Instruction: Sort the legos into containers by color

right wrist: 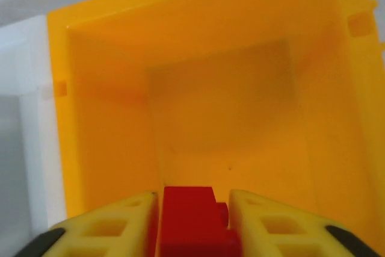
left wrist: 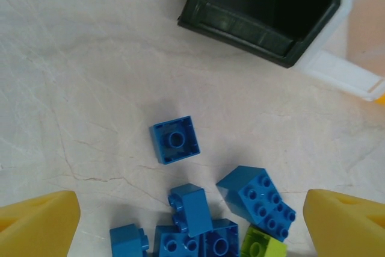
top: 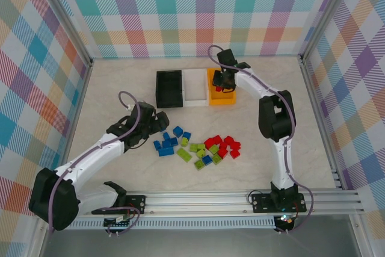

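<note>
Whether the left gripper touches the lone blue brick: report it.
Apart. Left wrist view: the blue brick lies on bare table, clear of the open left gripper.

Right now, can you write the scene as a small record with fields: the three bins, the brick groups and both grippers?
bins: black plastic bin, white plastic bin and orange plastic bin, side by side in a row
loose bricks: blue plastic bricks left, lime green plastic bricks middle, red plastic bricks right, all on the table
left gripper: open, above the blue bricks
right gripper: over the orange bin, closed on one small red plastic brick
</note>
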`<state>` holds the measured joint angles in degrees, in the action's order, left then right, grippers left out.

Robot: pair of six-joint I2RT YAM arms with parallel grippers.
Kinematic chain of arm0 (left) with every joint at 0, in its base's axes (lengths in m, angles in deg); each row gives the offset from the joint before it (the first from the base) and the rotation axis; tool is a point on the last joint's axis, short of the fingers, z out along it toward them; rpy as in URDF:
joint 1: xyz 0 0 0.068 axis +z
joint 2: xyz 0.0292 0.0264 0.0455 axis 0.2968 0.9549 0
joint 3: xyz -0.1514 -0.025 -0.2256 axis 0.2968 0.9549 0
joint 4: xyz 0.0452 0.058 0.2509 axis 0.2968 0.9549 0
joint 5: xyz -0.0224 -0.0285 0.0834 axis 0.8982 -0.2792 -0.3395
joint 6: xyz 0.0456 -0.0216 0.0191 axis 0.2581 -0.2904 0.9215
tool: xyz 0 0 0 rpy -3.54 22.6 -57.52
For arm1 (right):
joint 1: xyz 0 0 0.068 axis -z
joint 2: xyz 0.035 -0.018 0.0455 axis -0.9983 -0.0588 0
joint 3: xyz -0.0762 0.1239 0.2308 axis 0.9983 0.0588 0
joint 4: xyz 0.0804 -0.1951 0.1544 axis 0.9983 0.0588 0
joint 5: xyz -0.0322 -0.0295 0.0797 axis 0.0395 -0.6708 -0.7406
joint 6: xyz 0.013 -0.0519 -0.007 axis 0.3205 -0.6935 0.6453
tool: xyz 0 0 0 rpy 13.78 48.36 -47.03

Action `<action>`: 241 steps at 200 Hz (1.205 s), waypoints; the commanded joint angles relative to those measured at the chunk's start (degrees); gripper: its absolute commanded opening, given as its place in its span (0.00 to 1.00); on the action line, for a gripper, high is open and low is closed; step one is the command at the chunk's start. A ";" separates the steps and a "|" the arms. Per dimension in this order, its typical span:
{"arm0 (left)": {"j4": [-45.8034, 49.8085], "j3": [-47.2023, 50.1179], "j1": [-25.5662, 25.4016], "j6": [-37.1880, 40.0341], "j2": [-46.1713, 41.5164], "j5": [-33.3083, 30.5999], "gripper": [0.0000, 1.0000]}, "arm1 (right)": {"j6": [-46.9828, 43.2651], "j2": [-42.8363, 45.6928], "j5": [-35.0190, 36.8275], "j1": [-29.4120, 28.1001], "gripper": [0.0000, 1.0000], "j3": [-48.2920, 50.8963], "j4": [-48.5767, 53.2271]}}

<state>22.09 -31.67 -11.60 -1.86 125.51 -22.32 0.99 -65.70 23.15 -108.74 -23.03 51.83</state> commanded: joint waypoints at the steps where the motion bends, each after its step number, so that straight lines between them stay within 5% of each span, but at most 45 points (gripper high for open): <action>1: 3.01 -2.42 -0.81 0.29 1.51 -0.26 0.92 | -0.33 1.11 -1.48 0.31 0.48 -2.96 0.71; 29: 6.70 -3.82 -0.84 0.03 2.95 -0.99 0.92 | -0.56 4.74 -2.47 0.30 0.56 -1.72 -0.09; 73: 16.22 -5.20 -0.84 -1.70 5.11 -3.00 0.81 | 0.27 16.23 -4.08 -0.48 0.58 13.11 -6.76; 112: 8.83 0.23 -2.26 -2.57 7.58 3.43 0.71 | 1.38 22.32 -4.70 -0.50 0.57 24.72 -11.64; 241: 6.75 2.61 -4.54 -4.14 16.11 -2.50 0.38 | 1.76 26.88 -4.94 -0.41 0.55 32.55 -14.36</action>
<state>29.47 -30.16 -15.88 -5.56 139.37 -23.24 2.08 -40.83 18.67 -108.82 8.48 38.82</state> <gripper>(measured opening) 0.405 0.554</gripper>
